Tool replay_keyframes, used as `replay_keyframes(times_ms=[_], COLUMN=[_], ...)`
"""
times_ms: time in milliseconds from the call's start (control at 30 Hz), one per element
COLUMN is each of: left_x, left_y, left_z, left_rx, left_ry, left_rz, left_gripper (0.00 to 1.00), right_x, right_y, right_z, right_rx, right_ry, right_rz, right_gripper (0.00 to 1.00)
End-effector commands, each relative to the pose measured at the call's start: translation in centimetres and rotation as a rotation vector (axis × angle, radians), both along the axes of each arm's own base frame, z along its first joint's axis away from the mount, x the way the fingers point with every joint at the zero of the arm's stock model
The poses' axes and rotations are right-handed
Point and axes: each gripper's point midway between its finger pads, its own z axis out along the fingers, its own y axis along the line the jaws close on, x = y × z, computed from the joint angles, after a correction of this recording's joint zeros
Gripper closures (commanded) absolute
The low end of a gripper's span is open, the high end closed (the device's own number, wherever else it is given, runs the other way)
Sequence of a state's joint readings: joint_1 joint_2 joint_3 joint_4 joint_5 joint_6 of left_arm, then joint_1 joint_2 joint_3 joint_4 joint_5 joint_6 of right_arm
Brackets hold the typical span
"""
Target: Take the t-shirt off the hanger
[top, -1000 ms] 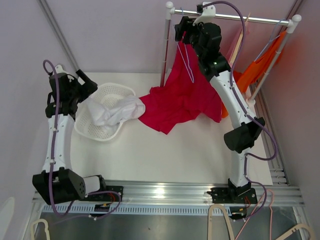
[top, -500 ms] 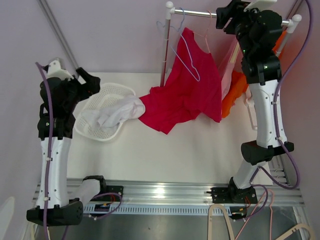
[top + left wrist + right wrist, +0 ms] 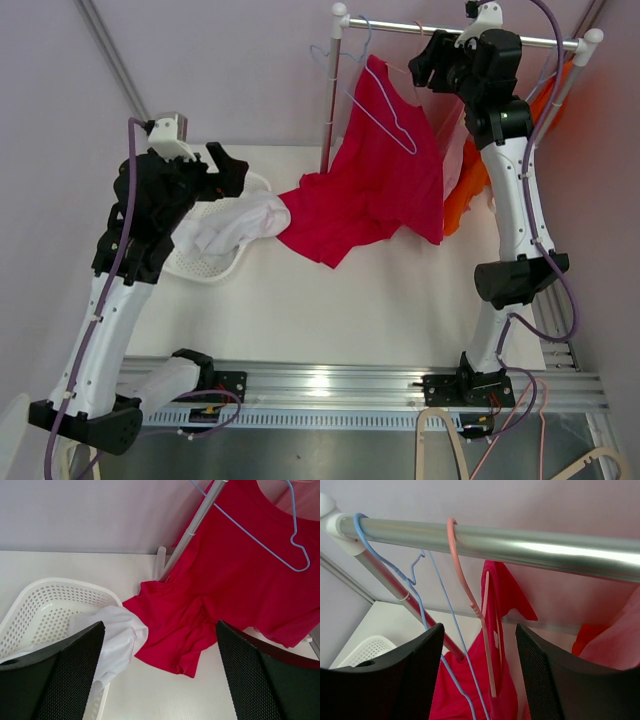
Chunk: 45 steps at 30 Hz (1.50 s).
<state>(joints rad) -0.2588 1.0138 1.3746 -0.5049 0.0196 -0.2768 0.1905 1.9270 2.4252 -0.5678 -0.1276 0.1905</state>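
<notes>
Approach: right hand [image 3: 477,635], wide and empty, sits just under the rail [image 3: 530,542] by the hanger [image 3: 464,585]; next it should pinch the shirt [image 3: 506,597] and slide it off.

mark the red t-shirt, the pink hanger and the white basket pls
red t-shirt [image 3: 385,190]: top external view, middle of the body.
pink hanger [image 3: 464,586]: right wrist view, shank of the hook.
white basket [image 3: 40,615]: left wrist view, perforated side wall.

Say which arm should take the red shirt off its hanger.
Right: its open fingers are at the rail beside the pink hanger holding the red shirt; left arm hovers by the basket.
</notes>
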Motion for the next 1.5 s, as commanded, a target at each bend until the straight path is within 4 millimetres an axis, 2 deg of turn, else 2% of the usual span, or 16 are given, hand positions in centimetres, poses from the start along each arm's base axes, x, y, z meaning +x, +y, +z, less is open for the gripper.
replay_keyframes(times_ms=[0,167,333,467,567,633,733,833,967,1100,1200,1267,1333,1367,1433,1467], left_x=[0.1,0.2,0.8,1.0,1.1,1.1,1.0,0.6,-0.4,-2.3,-3.4,-3.7,-4.5,-4.8,-6.4,-7.0], left_y=[-0.1,-0.9,-1.3,-1.5,-1.6,-1.6,-1.8,-2.2,-4.7,-8.0,-9.8,-10.6,-12.3,-13.1,-15.4,-16.4], left_z=[2.6,2.7,2.0,2.1,2.1,2.1,2.1,2.5,2.7,3.1,3.2,3.0,2.7,2.2,2.1,0.3], left_rx=[0.021,0.065,0.084,0.086,0.090,0.090,0.088,0.082,0.108,0.149,0.167,0.169,0.162,0.164,0.152,0.157], left_ry=[-0.087,-0.102,-0.085,-0.088,-0.091,-0.089,-0.089,-0.103,-0.153,-0.231,-0.268,-0.265,-0.260,-0.258,-0.295,-0.280], left_rz=[0.010,0.009,0.008,0.003,0.000,-0.005,-0.009,-0.030,-0.138,-0.261,-0.310,-0.331,-0.387,-0.414,-0.499,-0.540], left_gripper=[0.03,0.03,0.03,0.03,0.04,0.04,0.03,0.04,0.04,0.01,0.01,0.01,0.00,0.00,0.01,0.01], right_x=[-0.4,1.1,3.2,4.1,4.4,4.4,4.1,2.9,-0.3,-3.2,-4.7,-4.9,-6.6,-6.9,-9.7,-10.6], right_y=[0.4,0.8,1.8,2.0,2.1,2.1,2.1,1.9,1.4,1.5,0.8,-0.1,0.0,-1.5,-1.3,-2.6], right_z=[2.1,1.5,-0.6,-1.9,-2.4,-2.4,-1.7,0.9,6.1,7.7,6.6,3.5,2.4,-0.3,-0.9,-3.1], right_rx=[0.015,0.027,0.043,0.048,0.050,0.052,0.047,0.025,0.028,0.013,-0.011,-0.005,0.038,0.013,0.072,0.036], right_ry=[-0.063,-0.078,-0.041,-0.020,-0.011,-0.009,-0.027,-0.098,-0.207,-0.214,-0.147,-0.029,0.046,0.129,0.171,0.221], right_rz=[0.042,0.067,0.104,0.105,0.107,0.109,0.102,0.079,0.077,0.070,-0.007,-0.089,-0.153,-0.267,-0.357,-0.462], right_gripper=[0.37,0.38,0.41,0.63,0.67,0.99,1.00,1.00,1.00,1.00,1.00,1.00,1.00,1.00,1.00,1.00])
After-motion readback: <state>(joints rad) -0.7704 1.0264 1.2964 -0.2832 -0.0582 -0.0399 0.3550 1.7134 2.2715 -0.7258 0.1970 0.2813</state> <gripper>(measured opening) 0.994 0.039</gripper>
